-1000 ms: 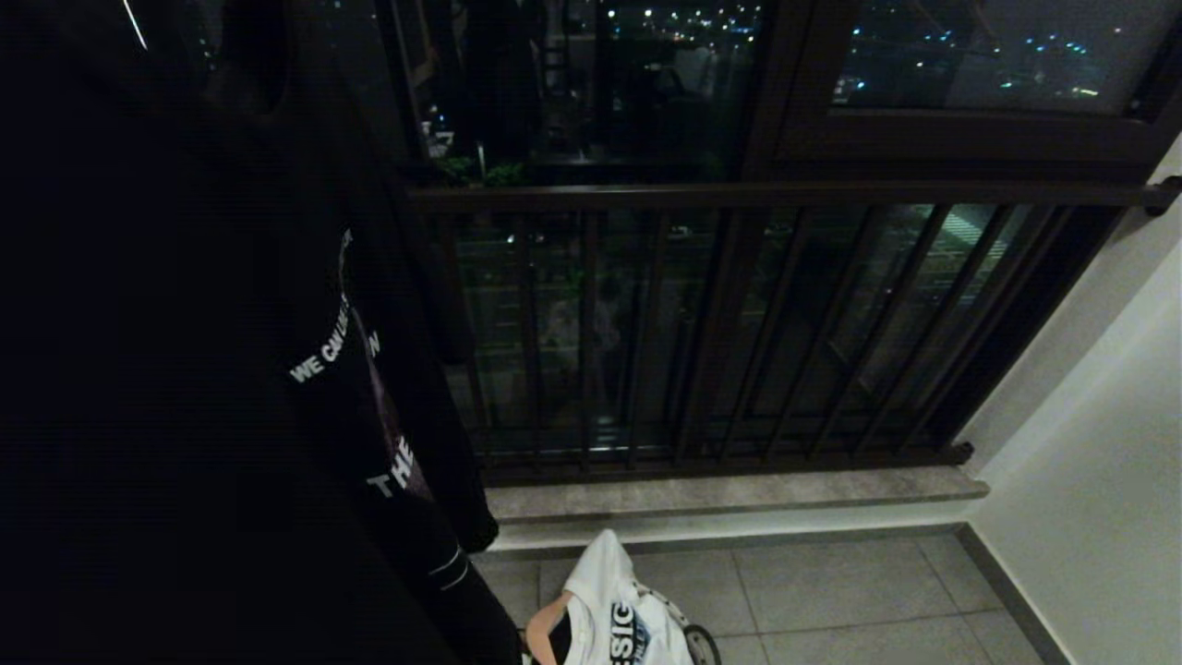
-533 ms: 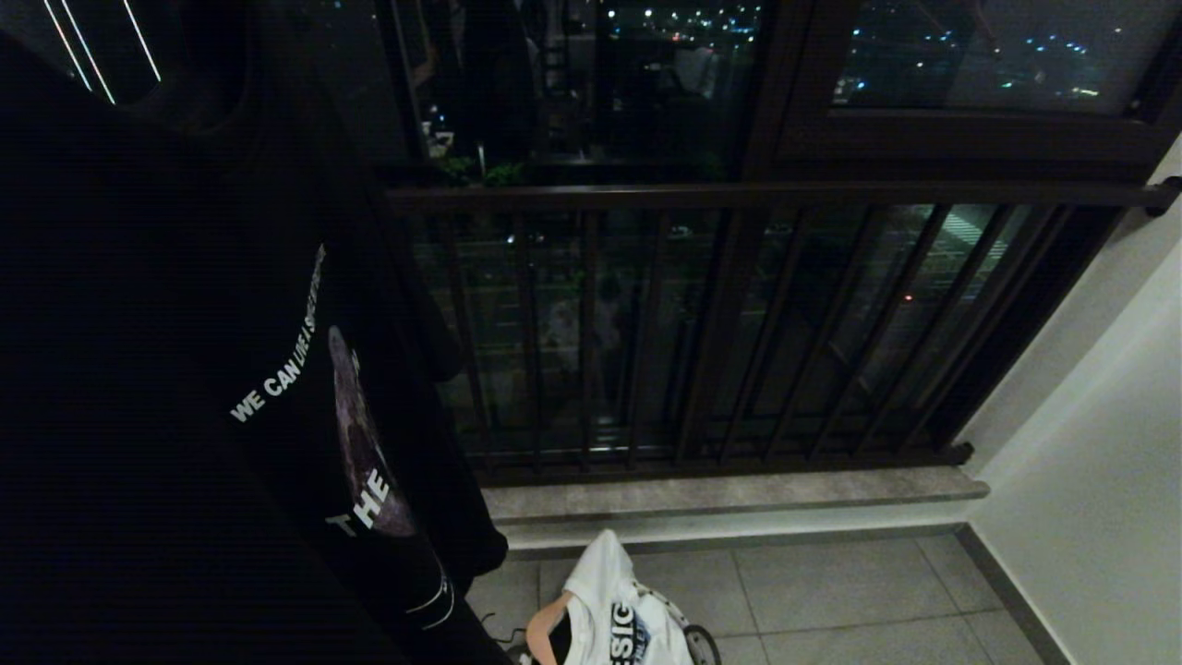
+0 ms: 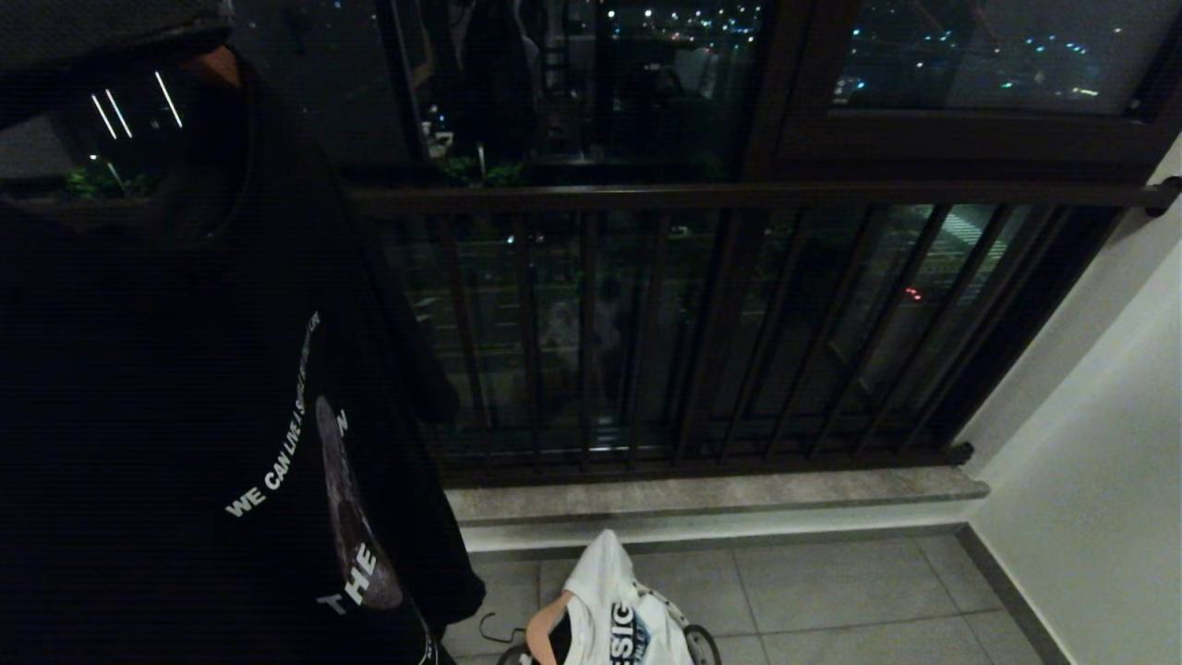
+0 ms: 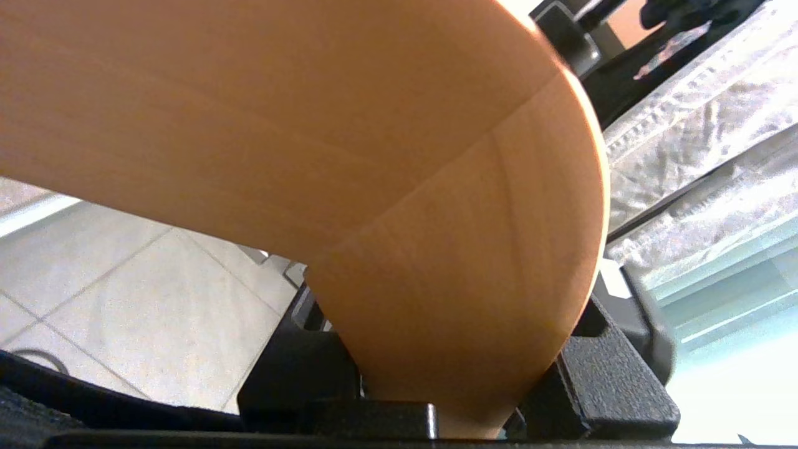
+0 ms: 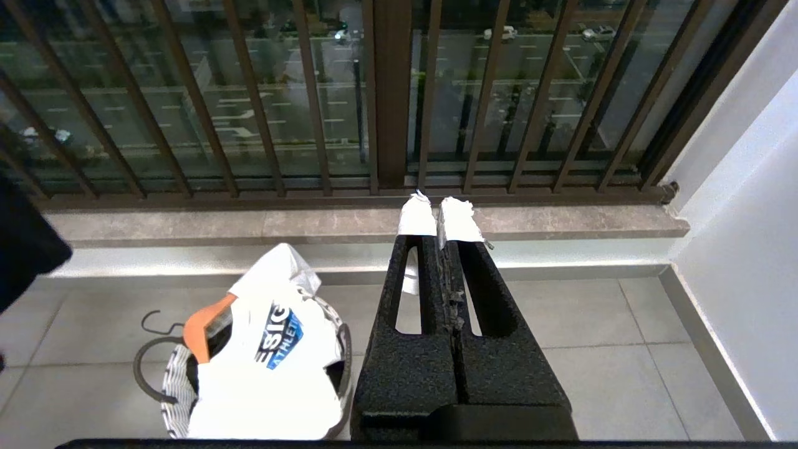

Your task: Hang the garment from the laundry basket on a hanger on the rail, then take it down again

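Your laundry basket (image 5: 181, 399) sits on the floor tiles (image 5: 611, 368) below and beside the right gripper (image 5: 441, 218), nearer than the window ledge. It holds a white T-shirt (image 5: 274, 368) with a blue print, still on a wooden hanger (image 5: 202, 327) whose dark hook (image 5: 153, 321) pokes out over the rim; the shirt spills over the basket's edge. The right gripper's jaws are pressed together with nothing between them, pointing toward the barred window (image 5: 386, 93).

Your left gripper (image 4: 436, 399) pinches a second wooden hanger (image 4: 374, 156) between its jaws, the wood filling the gap. From that hanger hangs a black T-shirt (image 3: 185, 416) with white lettering.

Compared with a second ago, the black shirt hangs lower and farther left in the head view, uncovering more of the window bars; the basket has not moved.
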Robot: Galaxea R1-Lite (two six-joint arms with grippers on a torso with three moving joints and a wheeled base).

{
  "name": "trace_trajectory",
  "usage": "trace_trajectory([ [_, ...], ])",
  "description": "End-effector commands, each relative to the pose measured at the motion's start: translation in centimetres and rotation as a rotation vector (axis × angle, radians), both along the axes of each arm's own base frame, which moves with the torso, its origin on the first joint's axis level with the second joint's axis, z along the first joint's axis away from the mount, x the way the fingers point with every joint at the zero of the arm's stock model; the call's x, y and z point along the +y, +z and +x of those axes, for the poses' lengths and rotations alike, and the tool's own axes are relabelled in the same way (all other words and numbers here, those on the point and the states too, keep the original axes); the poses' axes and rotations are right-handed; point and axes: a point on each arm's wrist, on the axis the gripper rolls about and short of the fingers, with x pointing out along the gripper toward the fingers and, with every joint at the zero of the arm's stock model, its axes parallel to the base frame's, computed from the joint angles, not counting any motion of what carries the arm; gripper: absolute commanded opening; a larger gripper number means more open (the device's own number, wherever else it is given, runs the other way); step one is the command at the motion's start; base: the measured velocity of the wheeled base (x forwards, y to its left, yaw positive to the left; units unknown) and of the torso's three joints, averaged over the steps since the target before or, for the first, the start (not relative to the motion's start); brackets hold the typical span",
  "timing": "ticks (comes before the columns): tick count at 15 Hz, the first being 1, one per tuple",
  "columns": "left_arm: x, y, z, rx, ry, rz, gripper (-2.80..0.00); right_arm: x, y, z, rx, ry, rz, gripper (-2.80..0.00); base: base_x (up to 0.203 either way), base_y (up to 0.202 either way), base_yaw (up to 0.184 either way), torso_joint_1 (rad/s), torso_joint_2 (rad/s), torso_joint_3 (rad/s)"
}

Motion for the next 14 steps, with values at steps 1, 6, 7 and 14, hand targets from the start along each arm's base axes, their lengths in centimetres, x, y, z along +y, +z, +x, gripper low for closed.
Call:
trace_trajectory([
  [1,0.0,-0.6,0.1,0.020,-0.004,0.007,-2.80,0.0,0.0,0.0,0.001,0.000,0.000,-2.80,0.000,0.000,0.000,0.000,0.00,0.000],
  [6,-0.3,-1.9,0.6,0.058,-0.002,0.028,-2.80,0.0,0.0,0.0,0.001,0.000,0.001,-2.80,0.000,0.000,0.000,0.000,0.00,0.000],
  [7,-0.3,-2.0,0.8,0.054,0.001,0.033,-2.80,0.0,0.0,0.0,0.001,0.000,0.001,-2.80,0.000,0.000,0.000,0.000,0.00,0.000],
  [14,-1.0,-3.7,2.4,0.083,0.009,0.079,-2.80,0.0,0.0,0.0,0.001,0.000,0.001,-2.80,0.000,0.000,0.000,0.000,0.00,0.000],
])
